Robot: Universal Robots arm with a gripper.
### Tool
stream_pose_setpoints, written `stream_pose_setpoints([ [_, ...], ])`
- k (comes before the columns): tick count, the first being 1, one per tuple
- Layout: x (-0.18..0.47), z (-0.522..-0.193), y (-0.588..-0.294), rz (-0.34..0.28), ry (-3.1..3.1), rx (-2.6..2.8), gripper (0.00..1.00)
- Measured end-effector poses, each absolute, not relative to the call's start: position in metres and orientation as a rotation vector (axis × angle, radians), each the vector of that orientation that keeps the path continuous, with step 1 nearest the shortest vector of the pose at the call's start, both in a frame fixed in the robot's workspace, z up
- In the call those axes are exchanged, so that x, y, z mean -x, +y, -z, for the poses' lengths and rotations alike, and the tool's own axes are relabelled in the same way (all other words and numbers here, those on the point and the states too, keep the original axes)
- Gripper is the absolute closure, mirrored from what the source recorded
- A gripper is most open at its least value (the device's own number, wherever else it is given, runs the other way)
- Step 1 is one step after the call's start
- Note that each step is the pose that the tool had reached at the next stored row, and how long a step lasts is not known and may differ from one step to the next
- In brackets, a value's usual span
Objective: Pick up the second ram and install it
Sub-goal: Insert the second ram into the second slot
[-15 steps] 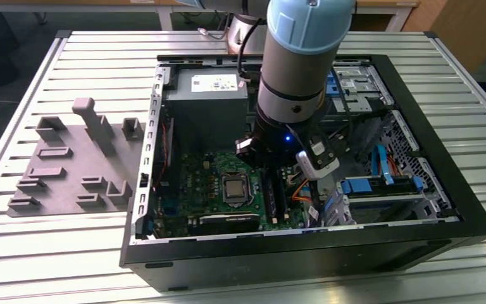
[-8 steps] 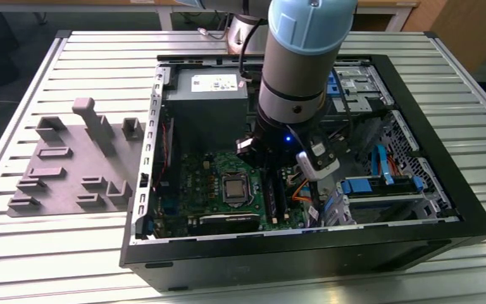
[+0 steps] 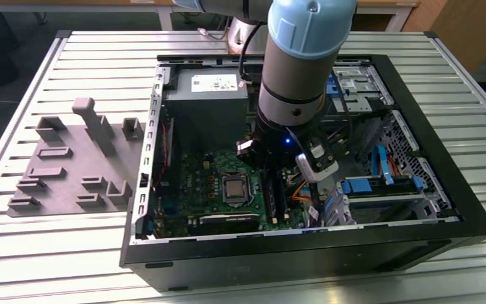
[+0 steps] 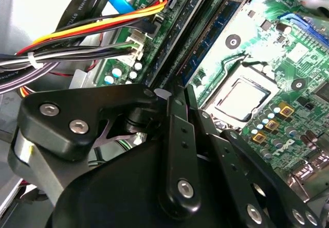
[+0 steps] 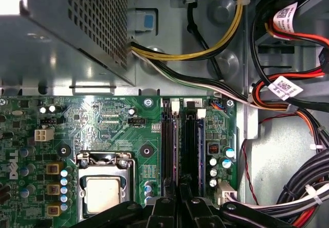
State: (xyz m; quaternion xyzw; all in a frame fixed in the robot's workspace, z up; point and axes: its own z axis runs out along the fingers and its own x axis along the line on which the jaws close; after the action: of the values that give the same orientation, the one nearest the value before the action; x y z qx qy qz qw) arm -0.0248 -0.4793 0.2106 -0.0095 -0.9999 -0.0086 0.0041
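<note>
While the grey-and-blue robot arm point(image 3: 298, 69) reaches down into the open black computer case point(image 3: 311, 253), the black linkage tool point(image 5: 177, 199) sits directly over the memory slots of the green motherboard point(image 5: 103, 130), its two fingers drawn close together at the slot line.

Task state: in the second wrist view the long, thin blue circuit-board stick, the second ram point(image 4: 213, 37), lies edge-on in a slot beside the silver processor socket point(image 4: 241, 97), running away from the fingertips point(image 4: 175, 102). It appears to be in its slot already, with the tool pressing on or just above its near end; whether the fingers clamp the stick or merely bear down on it cannot be told, and whether the end latches have closed is not visible. In the first wrist view two dark sticks stand side by side in the black memory slots point(image 5: 180, 145), so the work looks close to finished (a judgement from the seating alone).

Containers: the case holds the motherboard, a grey metal power supply point(image 3: 207, 107), bundled multicoloured cables point(image 5: 288, 104) and blue plastic drive-bay clips point(image 3: 369, 185). On the slatted metal counter point(image 3: 23, 266) beside the case lies a grey moulded parts tray point(image 3: 74, 164).
</note>
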Motion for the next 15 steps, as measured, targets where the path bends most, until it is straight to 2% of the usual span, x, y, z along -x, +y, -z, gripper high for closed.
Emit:
stream_pose_setpoints([
  [5,0.025,-0.211,-0.479,0.027,-3.133,0.03,0.85],
  [6,0.025,-0.211,-0.479,0.027,-3.133,0.03,0.78],
  [15,0.025,-0.227,-0.479,0.027,-3.133,0.031,0.78],
])
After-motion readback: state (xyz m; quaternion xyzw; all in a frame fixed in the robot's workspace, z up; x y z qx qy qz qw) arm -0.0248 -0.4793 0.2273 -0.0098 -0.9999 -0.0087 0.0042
